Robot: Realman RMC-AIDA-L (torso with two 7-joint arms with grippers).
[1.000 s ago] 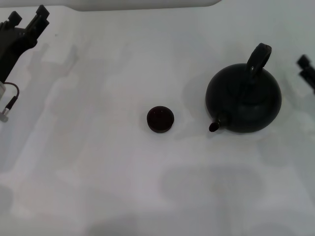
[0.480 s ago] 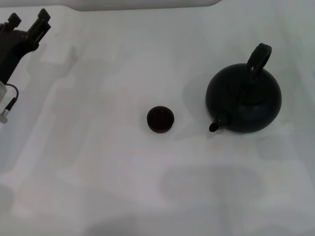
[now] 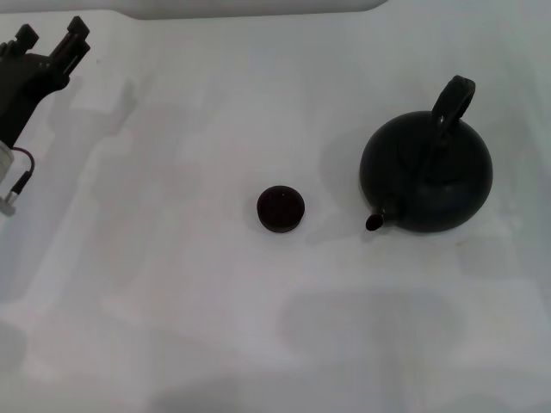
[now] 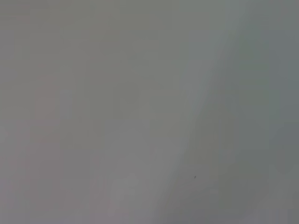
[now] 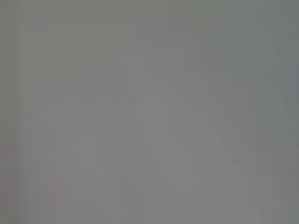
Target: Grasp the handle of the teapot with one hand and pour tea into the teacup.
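The matte-black teapot (image 3: 428,176) stands upright on the white table at the right in the head view. Its short spout (image 3: 375,220) points toward the front left, at the teacup. Its black arched handle (image 3: 452,101) rises over the far side of the pot, with nothing touching it. The small dark round teacup (image 3: 281,208) sits at the table's middle, left of the teapot. My left gripper (image 3: 53,33) is open and empty at the far left corner, far from both. My right gripper is out of view. Both wrist views show only blank grey surface.
The white table (image 3: 172,284) carries soft grey shadows. A light-coloured raised edge (image 3: 250,7) runs along the back. A cable with a small connector (image 3: 15,185) hangs by the left arm at the left edge.
My right gripper, seen at the right edge beside the teapot one second ago, has pulled out of view. My left gripper shifted slightly. Teapot and teacup have not moved.
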